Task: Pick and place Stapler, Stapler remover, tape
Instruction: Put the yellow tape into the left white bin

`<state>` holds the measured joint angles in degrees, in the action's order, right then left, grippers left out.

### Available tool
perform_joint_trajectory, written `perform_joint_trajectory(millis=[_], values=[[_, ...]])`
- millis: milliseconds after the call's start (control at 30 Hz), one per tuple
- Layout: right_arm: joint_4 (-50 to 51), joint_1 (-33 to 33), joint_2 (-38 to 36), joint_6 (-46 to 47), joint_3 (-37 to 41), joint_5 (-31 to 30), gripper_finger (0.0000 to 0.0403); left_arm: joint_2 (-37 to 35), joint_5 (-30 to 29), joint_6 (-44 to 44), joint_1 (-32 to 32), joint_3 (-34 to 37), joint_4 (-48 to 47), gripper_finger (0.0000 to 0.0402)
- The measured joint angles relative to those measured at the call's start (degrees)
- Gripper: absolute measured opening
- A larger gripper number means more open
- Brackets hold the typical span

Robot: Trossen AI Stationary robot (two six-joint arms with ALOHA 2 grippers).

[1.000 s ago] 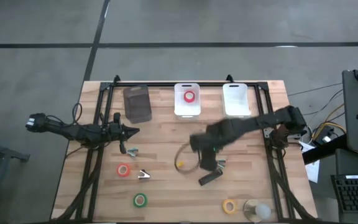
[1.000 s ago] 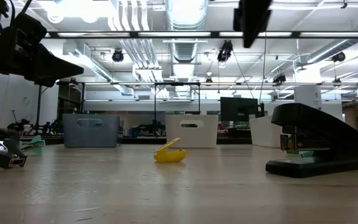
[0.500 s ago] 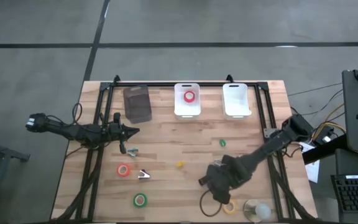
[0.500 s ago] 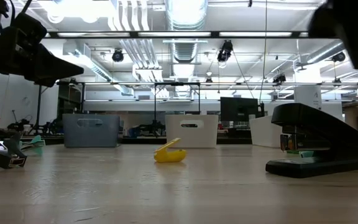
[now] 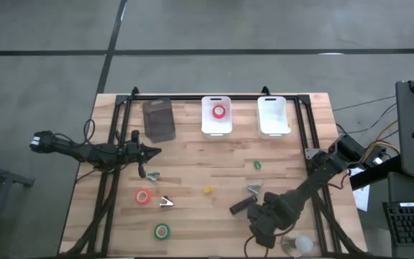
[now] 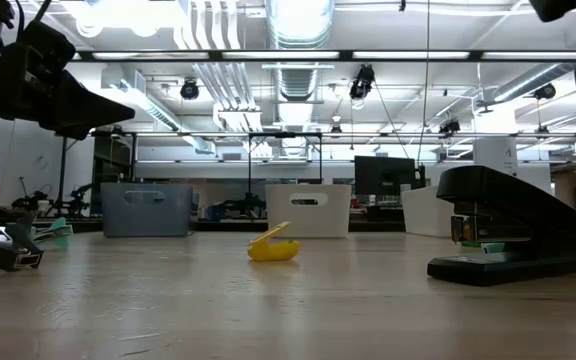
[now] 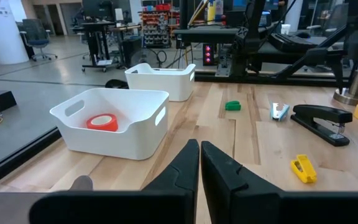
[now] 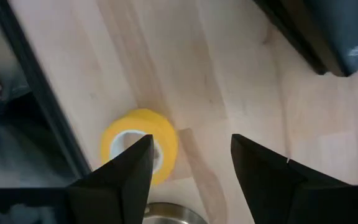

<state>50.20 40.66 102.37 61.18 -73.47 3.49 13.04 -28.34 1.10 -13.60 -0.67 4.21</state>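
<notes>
A: Where is your right gripper (image 8: 188, 168)?

B: Fingers spread apart, it hovers over the yellow ring-shaped tape roll (image 8: 140, 145) near the wooden worktop (image 5: 192, 158) edge, beside the slim black stapler (image 5: 241, 207).

A: Your left gripper (image 7: 199, 163)?

B: Fingers together, waiting at the left side.

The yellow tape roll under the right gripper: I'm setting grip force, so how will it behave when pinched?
The yellow tape roll lies flat, so it probably won't roll away. Its open centre suggests it is light and may slide on the smooth wooden table. The open right gripper straddles only its edge, so it may skid sideways.
</notes>
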Motion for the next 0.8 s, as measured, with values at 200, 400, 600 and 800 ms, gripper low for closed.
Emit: perform_joint_trajectory(millis=[200, 400, 600, 800], values=[[-2.83, 0.38, 1.14, -1.61, 0.27, 1.62, 0.0208, 0.00, 0.02, 0.00, 0.02, 0.00, 0.00, 0.0021], [-2.84, 0.90, 4.20, -2.74, -0.01, 4.71, 0.0208, 0.00, 0.01, 0.01, 0.00, 0.00, 0.00, 0.0021], [-3.33, 1.66, 4.63, -2.43, -0.39, 5.77, 0.0208, 0.02, 0.00, 0.00, 0.00, -0.02, 0.00, 0.0021], [-4.53, 1.89, 4.72, -2.16, 0.79, 5.61, 0.0207, 0.02, 0.02, 0.00, 0.01, -0.02, 0.00, 0.0021]])
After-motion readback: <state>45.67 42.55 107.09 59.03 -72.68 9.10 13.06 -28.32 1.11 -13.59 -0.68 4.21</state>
